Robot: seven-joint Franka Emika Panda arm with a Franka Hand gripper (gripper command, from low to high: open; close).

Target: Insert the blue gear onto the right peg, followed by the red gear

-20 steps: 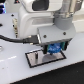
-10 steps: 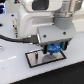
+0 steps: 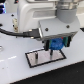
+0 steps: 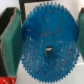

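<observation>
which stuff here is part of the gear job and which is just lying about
Part of the job:
- blue gear, held between the fingers of the hand
- grey plate below it
- red thing at the wrist view's edge, maybe the red gear

Lying about:
- black cable; nothing loose on the white table

The plate (image 3: 46,58) lies flat on the desk (image 3: 15,70). The end effector (image 3: 56,46) hangs over the plate's end toward the exterior view's right, the blue gear (image 3: 56,45) between its fingers (image 4: 10,40). One peg (image 3: 37,56) stands toward the plate's other end, apparently uncovered.
</observation>
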